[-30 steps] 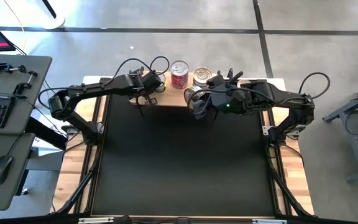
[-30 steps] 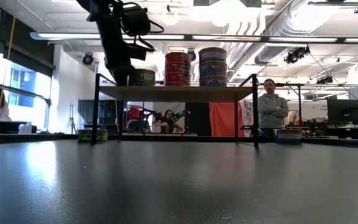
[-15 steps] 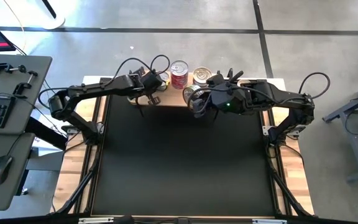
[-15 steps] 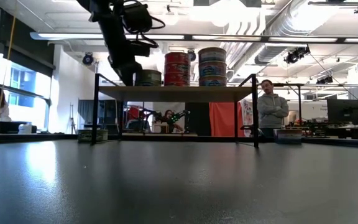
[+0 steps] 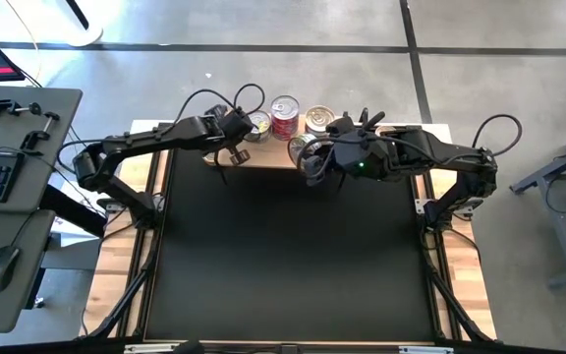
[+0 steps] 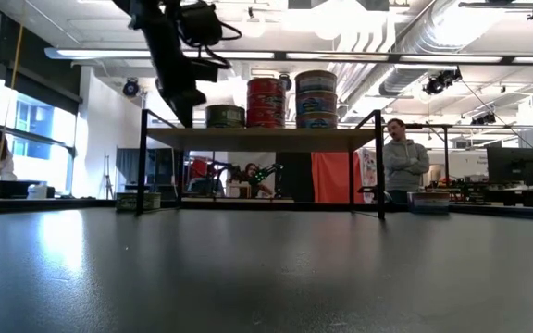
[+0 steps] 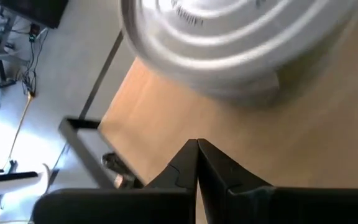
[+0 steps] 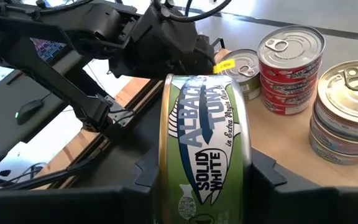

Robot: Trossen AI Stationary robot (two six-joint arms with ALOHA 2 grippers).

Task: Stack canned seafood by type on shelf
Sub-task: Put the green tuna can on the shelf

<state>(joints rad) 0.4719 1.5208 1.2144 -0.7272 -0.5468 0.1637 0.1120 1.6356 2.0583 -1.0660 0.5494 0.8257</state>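
while right gripper (image 8: 205, 180) pinches green tuna can (image 8: 205, 149), left gripper (image 7: 197, 163) pressed together over shelf (image 7: 303, 143)

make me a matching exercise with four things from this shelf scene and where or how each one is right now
Things:
1. red cans
2. green-label tuna can
3. left gripper
4. silver-sided cans

States:
A. shut, holding nothing, over the shelf
B. held on edge in the right gripper
C. stacked in the middle of the shelf
D. stacked just right of the shelf's middle

Pairs: 1-C, 2-B, 3-A, 4-D
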